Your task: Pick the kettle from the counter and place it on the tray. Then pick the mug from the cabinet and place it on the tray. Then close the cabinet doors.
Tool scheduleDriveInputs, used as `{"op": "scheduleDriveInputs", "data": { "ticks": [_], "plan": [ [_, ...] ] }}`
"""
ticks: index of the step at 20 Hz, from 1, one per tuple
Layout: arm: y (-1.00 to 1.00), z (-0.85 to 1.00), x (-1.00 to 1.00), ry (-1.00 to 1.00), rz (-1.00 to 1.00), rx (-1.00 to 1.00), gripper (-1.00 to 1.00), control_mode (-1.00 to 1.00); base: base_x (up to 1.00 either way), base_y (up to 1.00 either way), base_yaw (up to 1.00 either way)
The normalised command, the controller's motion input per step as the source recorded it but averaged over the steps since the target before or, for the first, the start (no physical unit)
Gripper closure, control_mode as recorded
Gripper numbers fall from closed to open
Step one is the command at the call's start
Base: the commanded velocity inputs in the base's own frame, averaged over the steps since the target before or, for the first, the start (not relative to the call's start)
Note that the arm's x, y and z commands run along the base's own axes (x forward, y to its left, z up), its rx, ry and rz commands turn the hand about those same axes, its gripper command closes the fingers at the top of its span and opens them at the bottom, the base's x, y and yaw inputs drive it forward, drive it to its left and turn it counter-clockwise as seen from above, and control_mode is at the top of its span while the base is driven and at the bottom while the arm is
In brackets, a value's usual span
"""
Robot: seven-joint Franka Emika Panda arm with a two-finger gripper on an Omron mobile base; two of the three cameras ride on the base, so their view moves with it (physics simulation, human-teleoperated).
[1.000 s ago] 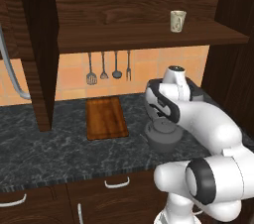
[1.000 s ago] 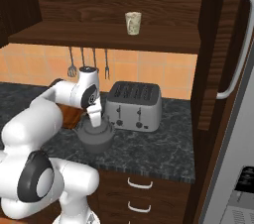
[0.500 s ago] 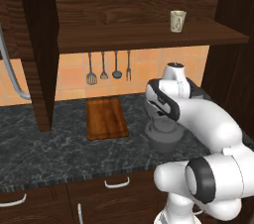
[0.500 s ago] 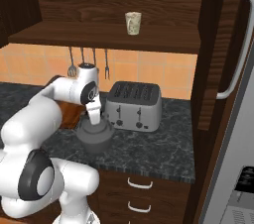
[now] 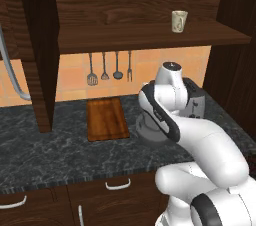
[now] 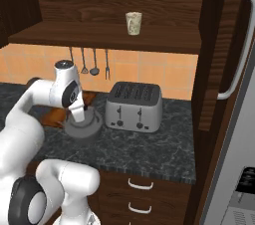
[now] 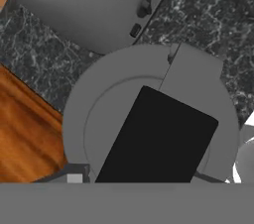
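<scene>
Right under the end effector (image 6: 78, 116) lies the kettle's black handle (image 7: 158, 139), seen from the hand as a broad dark bar running across the round grey kettle (image 7: 92, 119). The finger tips are low against that handle, pinching it. The kettle is held above the dark marbled bench (image 5: 60, 155), not yet on the tray (image 5: 106, 118). The tray is just beside it on the side away from the toaster (image 6: 135, 105), which stands close on the kettle's other side.

The step in hand looks like the first carry, to the tray, so the task is near its start. To do it well, the fingers should straddle the handle at its middle, above the lid, so the kettle hangs level and does not swing toward its spout. Keep the base well off the stone, and keep away from the toaster. Carry on the short way across and lower the kettle flat near the tray's middle. A grip toward one end of the handle would risk a tilt or a slip.

Farther back, the mug (image 5: 179, 21) stands upright on the cabinet's shelf (image 5: 140, 37), and the cabinet door (image 5: 40, 45) is open.
</scene>
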Motion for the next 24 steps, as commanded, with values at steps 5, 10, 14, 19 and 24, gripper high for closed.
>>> {"op": "scheduleDriveInputs", "data": {
  "ticks": [5, 10, 14, 19, 24],
  "plan": [
    [0.65, 0.31, 0.48, -0.04, 0.0, 0.0, 1.0, -1.0, 0.0, 0.0, 0.0],
    [0.45, 0.09, 0.75, 0.0, 0.0, 0.0, 1.0, -1.0, 0.0, 0.0, 0.0],
    [0.5, 0.0, 0.8, 0.0, 0.0, 0.0, 1.0, -1.0, 0.0, 0.0, 0.0],
    [0.39, -0.01, 0.67, 0.0, 0.0, 0.0, 1.0, -1.0, 0.0, 0.0, 0.0],
    [0.31, -0.1, 0.6, 0.0, 0.0, 0.0, 1.0, -1.0, 0.0, 0.0, 0.0]
  ]
}}
